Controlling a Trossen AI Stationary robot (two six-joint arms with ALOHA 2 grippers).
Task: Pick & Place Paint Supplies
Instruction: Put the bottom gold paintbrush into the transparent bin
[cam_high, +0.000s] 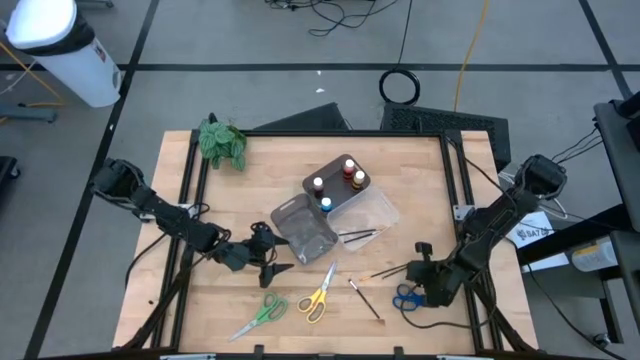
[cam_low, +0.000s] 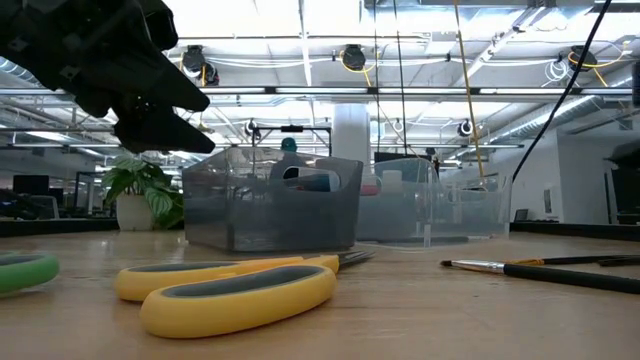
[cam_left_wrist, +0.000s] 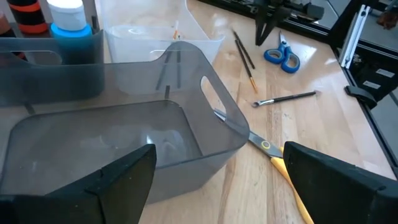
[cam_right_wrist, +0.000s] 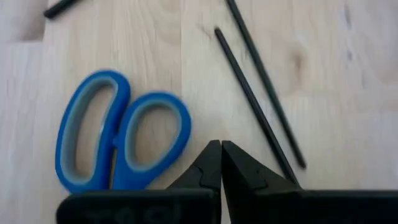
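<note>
Grippers first: my right gripper (cam_right_wrist: 221, 149) has its fingers pressed together with nothing between them, tips hovering just beside the blue-handled scissors (cam_right_wrist: 118, 140), which lie flat on the wooden table (cam_high: 400, 160) near the right front edge. Two thin dark brush handles (cam_right_wrist: 261, 93) run side by side past the fingertips on the other side; I can't tell if the tips touch the nearer one.

Left gripper (cam_left_wrist: 217, 180) is spread wide and holds nothing, poised at the near end of the grey tray (cam_left_wrist: 124, 130), one finger each side in the wrist view. Grey tray looks empty from here. Behind it a second grey bin holds paint bottles; I see white caps there. From above, four bottles (cam_high: 335, 182) sit in that bin. Clear tray (cam_high: 370, 215) sits just beside the grey ones, with a dark brush at its near edge.

Yellow-handled scissors (cam_high: 318, 297) lie just in front of the grey tray, blades pointing toward it. Green-handled scissors (cam_high: 262, 313) are just left of those. A light-tipped brush (cam_high: 364, 299) lies between the yellow scissors and the right gripper. Green plant (cam_high: 222, 142) is at the far left corner, well apart.
</note>
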